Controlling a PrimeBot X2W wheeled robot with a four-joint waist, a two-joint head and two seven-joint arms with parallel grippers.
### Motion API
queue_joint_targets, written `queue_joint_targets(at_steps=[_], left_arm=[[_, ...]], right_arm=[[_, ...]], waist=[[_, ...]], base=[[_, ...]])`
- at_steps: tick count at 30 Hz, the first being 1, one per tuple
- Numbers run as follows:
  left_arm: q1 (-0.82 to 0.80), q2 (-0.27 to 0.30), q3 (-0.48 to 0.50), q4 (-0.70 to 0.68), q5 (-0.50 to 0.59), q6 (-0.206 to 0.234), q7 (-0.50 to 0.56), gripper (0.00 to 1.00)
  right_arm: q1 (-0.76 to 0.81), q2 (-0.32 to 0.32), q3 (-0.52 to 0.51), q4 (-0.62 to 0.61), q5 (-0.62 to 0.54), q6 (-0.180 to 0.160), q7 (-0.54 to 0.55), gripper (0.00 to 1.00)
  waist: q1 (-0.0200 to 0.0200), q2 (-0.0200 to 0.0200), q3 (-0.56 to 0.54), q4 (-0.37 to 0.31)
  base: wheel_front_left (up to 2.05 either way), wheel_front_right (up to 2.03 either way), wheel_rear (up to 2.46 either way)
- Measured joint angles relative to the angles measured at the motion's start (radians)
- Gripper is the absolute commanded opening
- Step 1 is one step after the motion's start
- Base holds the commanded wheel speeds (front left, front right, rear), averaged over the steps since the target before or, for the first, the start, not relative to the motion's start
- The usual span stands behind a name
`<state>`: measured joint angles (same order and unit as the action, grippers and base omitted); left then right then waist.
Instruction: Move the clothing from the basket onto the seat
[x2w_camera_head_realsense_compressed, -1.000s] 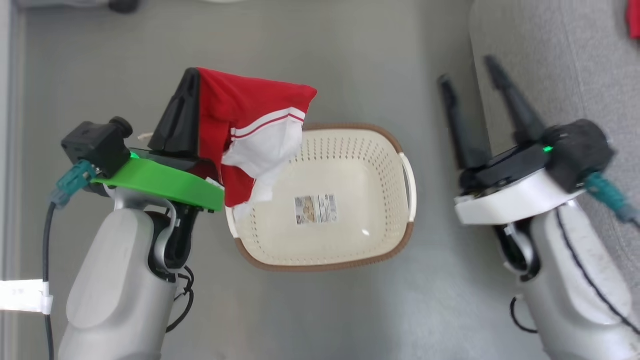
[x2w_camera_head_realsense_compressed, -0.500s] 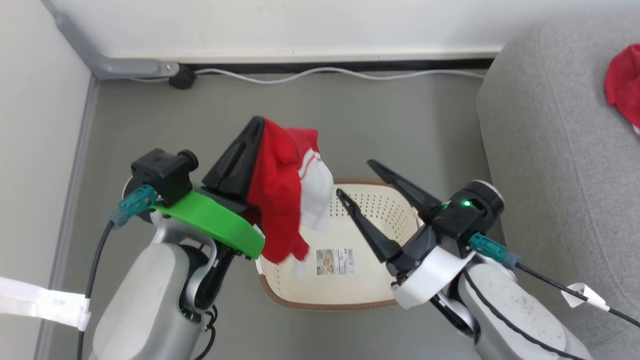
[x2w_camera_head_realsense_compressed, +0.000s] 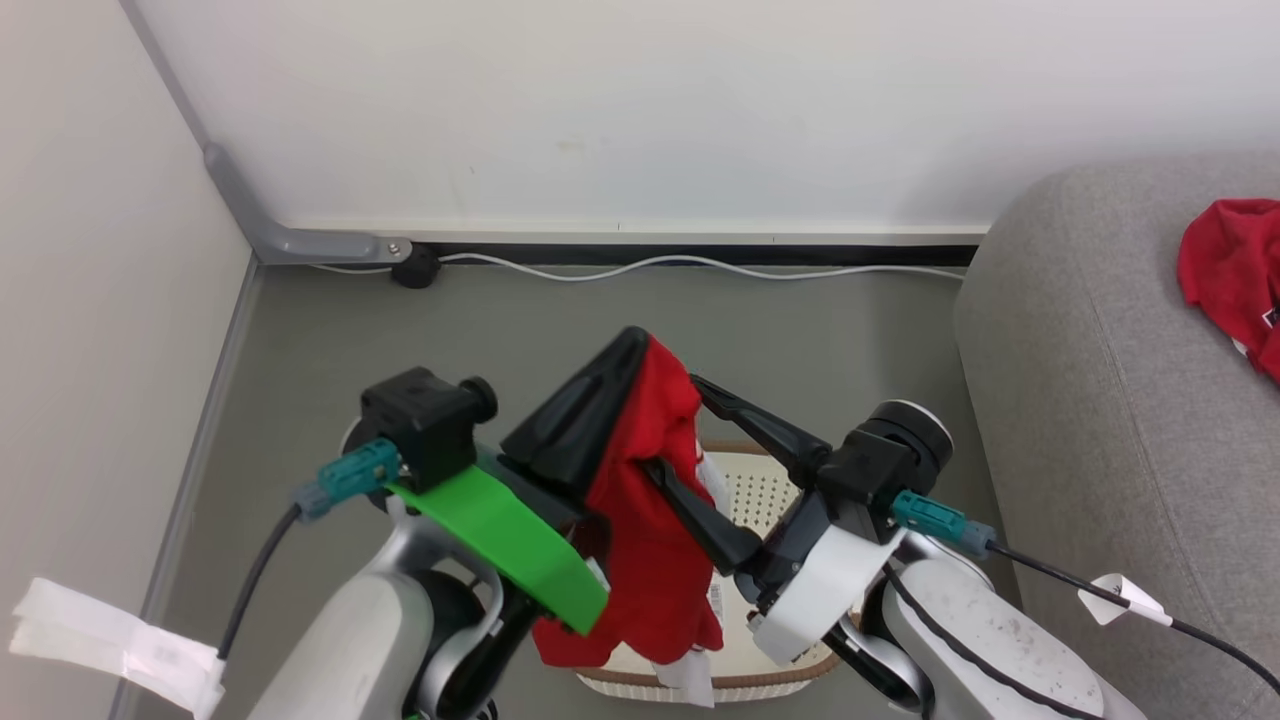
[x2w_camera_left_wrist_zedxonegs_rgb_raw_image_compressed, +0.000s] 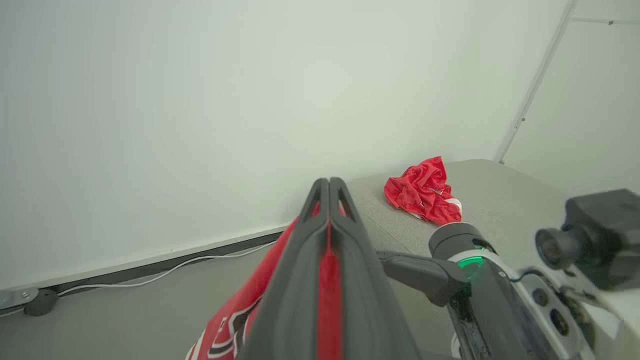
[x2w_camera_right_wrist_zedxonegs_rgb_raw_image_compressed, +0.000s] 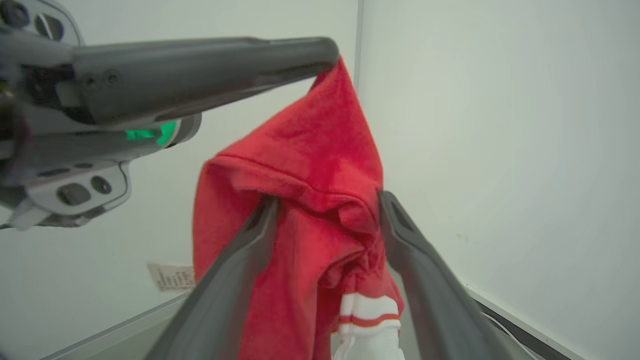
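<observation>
My left end effector (x2w_camera_head_realsense_compressed: 634, 345) is clenching the red garment (x2w_camera_head_realsense_compressed: 650, 520), which is hanging down from its tips. Just beside it, my right end effector (x2w_camera_head_realsense_compressed: 672, 425) is standing released, one finger on each side of that cloth. The basket (x2w_camera_head_realsense_compressed: 762, 488) is sitting below both. Further right, another red garment (x2w_camera_head_realsense_compressed: 1228, 265) is lying on the sofa (x2w_camera_head_realsense_compressed: 1080, 420).

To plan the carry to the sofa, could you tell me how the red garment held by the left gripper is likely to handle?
Probably floppy: the red garment drapes in folds from the left gripper. Likely light, as one pinch carries it. It may snag, since its hem hangs low by the basket.
</observation>
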<state>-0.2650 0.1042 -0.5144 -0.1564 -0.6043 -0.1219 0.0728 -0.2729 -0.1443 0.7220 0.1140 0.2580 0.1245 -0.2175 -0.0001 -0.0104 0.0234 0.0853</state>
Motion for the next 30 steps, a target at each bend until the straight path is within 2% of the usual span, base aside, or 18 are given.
queue_joint_targets(at_steps=[5,6,7,15,16,17,18,19,20,28,30], left_arm=[[0.033,-0.002,-0.043,-0.083,-0.019,0.000,0.055,0.00],[0.043,-0.002,-0.047,-0.096,-0.021,0.000,0.064,0.00],[0.051,-0.002,-0.050,-0.108,-0.026,0.004,0.072,0.00],[0.097,0.026,-0.015,-0.189,-0.037,0.067,0.108,0.00],[0.103,0.031,-0.006,-0.198,-0.036,0.074,0.108,0.33],[0.109,0.034,0.002,-0.203,-0.033,0.081,0.108,0.47],[0.114,0.035,0.009,-0.209,-0.030,0.088,0.108,0.67],[0.120,0.039,0.014,-0.212,-0.020,0.093,0.108,0.92],[0.125,0.043,0.018,-0.215,-0.005,0.096,0.108,1.00],[0.158,0.074,0.029,-0.221,0.028,0.114,0.092,1.00],[0.163,0.074,0.028,-0.218,0.028,0.114,0.087,1.00]], right_arm=[[0.000,-0.006,0.006,-0.004,0.021,0.000,0.009,1.00],[0.000,-0.007,0.008,-0.005,0.029,0.000,0.012,0.24],[0.000,-0.007,0.010,-0.006,0.036,0.000,0.012,0.00],[0.000,-0.007,0.040,-0.017,0.091,0.000,0.017,0.00],[0.000,-0.007,0.037,-0.020,0.095,0.000,0.017,0.00],[0.000,-0.008,0.035,-0.022,0.098,0.000,0.017,0.00],[-0.001,-0.011,0.033,-0.025,0.099,0.000,0.017,0.00],[-0.001,-0.012,0.030,-0.029,0.099,0.000,0.017,0.00],[-0.003,-0.014,0.027,-0.033,0.102,0.000,0.017,0.00],[-0.030,-0.049,-0.045,-0.082,0.102,-0.002,0.017,0.00],[-0.032,-0.058,-0.063,-0.095,0.102,-0.012,0.017,0.00]], waist=[[0.0000,0.0000,-0.016,0.008],[0.0000,0.0000,-0.016,0.009],[0.0000,0.0000,-0.016,0.009],[0.0000,0.0000,-0.011,-0.003],[0.0000,0.0000,-0.010,-0.008],[0.0000,0.0000,-0.010,-0.014],[0.0000,0.0000,-0.009,-0.020],[0.0000,0.0000,-0.008,-0.027],[0.0000,0.0000,-0.008,-0.035],[0.0000,0.0000,0.004,-0.119],[0.0000,0.0000,0.008,-0.144]], base=[[0.00,0.00,0.00],[0.00,0.00,0.00],[0.00,0.00,0.00],[0.00,0.00,0.00],[0.00,0.00,0.00],[0.00,0.00,0.00],[0.00,0.00,0.00],[0.00,0.00,0.00],[0.00,0.00,0.00],[0.00,0.00,0.00],[0.00,0.00,0.00]])
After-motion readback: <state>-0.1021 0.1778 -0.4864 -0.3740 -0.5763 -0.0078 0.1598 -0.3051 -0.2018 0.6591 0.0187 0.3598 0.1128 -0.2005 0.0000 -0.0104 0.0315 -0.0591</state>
